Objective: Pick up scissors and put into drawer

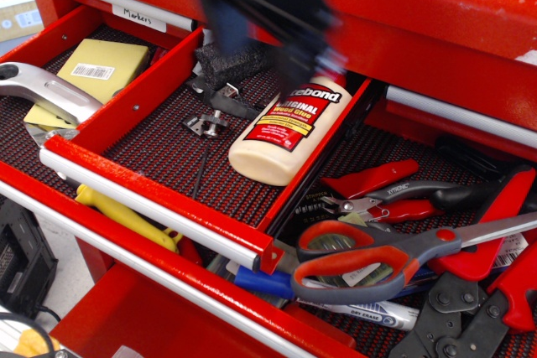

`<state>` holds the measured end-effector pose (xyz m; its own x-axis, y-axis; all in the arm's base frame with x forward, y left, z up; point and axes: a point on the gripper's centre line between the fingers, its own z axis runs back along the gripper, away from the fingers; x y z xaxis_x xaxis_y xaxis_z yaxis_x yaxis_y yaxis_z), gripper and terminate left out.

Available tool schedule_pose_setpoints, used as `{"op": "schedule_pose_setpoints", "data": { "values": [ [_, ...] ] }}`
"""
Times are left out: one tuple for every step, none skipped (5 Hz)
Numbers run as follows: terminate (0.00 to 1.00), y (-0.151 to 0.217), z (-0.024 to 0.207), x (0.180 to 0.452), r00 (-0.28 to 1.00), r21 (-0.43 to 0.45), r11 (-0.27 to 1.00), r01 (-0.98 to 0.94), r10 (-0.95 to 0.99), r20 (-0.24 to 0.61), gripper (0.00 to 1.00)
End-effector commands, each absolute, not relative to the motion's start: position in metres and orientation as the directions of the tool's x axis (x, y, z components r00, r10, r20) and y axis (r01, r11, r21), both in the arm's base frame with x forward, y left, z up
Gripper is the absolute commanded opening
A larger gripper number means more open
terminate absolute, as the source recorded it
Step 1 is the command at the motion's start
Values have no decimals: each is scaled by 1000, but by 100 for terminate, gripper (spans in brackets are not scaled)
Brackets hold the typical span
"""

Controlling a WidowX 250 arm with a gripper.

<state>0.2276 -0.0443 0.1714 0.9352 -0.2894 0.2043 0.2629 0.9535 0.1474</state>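
Observation:
The scissors [369, 262], with orange-red and grey loop handles and long silver blades pointing right, lie on top of a heap of tools in the lower right drawer. The open upper drawer [151, 184] has a red rim, a silver handle bar and a dark mesh liner. My gripper [277, 18] is a dark, motion-blurred shape high over the back of that drawer, above the glue bottle's cap and well apart from the scissors. The blur hides how its jaws stand. It holds nothing that I can see.
A Titebond glue bottle [281, 127], a black foam block [231, 60] and small metal parts [207, 121] lie in the open drawer. Yellow sticky notes [101, 69] and a metal tool [46, 94] lie in the left drawer. Red-handled pliers [382, 186] and markers [369, 312] surround the scissors.

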Motion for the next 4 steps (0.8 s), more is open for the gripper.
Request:
{"op": "schedule_pose_setpoints", "data": {
  "values": [
    [0, -131, 154, 238, 916, 154, 944, 291, -322, 239, 100],
    [0, -144, 137, 235, 908, 104, 937, 333, -348, 232, 100],
    [0, -137, 134, 238, 877, 84, 898, 432, -440, 193, 100],
    [0, -135, 119, 239, 827, 101, 861, 498, -507, 242, 100]
  ]
}}
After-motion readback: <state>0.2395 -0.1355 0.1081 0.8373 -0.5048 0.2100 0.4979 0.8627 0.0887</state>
